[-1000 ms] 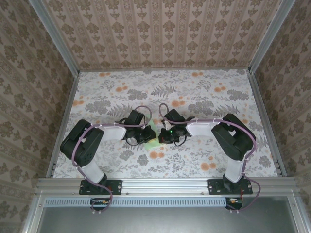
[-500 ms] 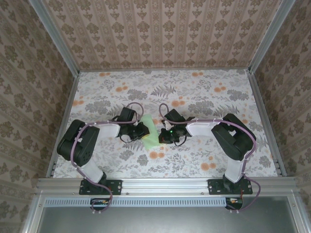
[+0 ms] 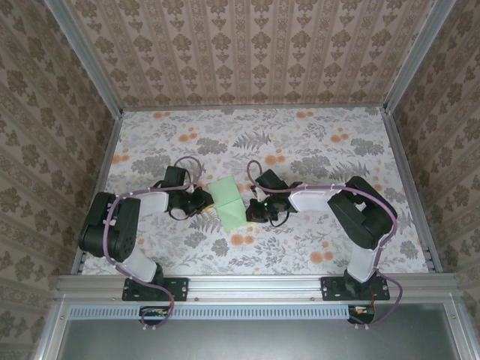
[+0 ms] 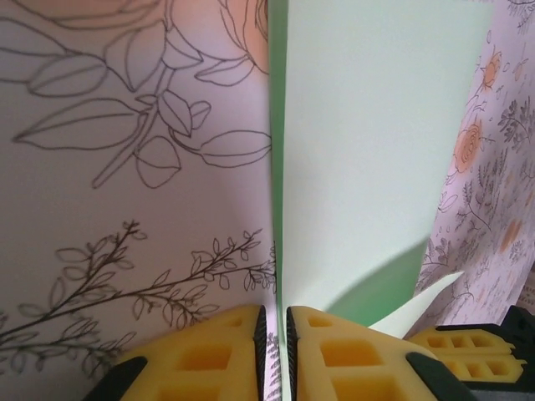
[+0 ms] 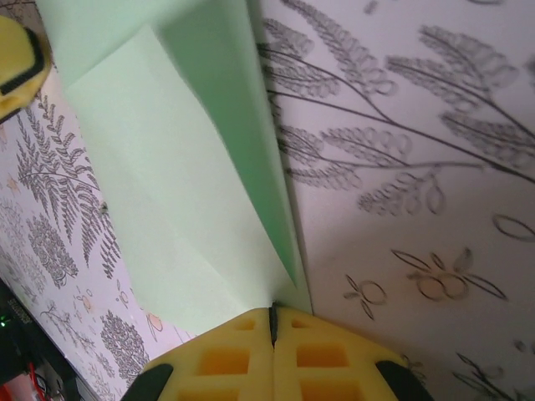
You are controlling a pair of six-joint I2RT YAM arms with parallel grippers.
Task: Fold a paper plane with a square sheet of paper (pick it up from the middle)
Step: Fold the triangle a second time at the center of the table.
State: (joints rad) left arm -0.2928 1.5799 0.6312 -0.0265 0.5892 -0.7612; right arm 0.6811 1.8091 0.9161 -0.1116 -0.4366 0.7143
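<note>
Mint-green and plain, the square sheet of paper (image 3: 227, 204) sits between my two pincers over the middle of the flowered counter (image 3: 322, 150), nearer my bases than the far wall; on the left, my left pincer (image 3: 207, 201) lies low and points right at the sheet's left edge; from its wrist the yellow fingers (image 4: 209, 359) stand nearly together with only a thin slit, and the paper's edge runs straight down into that slit, but it is not clamped on the sheet; the paper spreads away from there as a broad flat panel; seen from above it shows two panels meeting at a crease across its middle; on the right, my right pincer (image 3: 250, 211) meets the sheet's near right side; its yellow fingers (image 5: 217, 359) are pressed tight together, a folded corner of the paper nipped in the seam between them.
</note>
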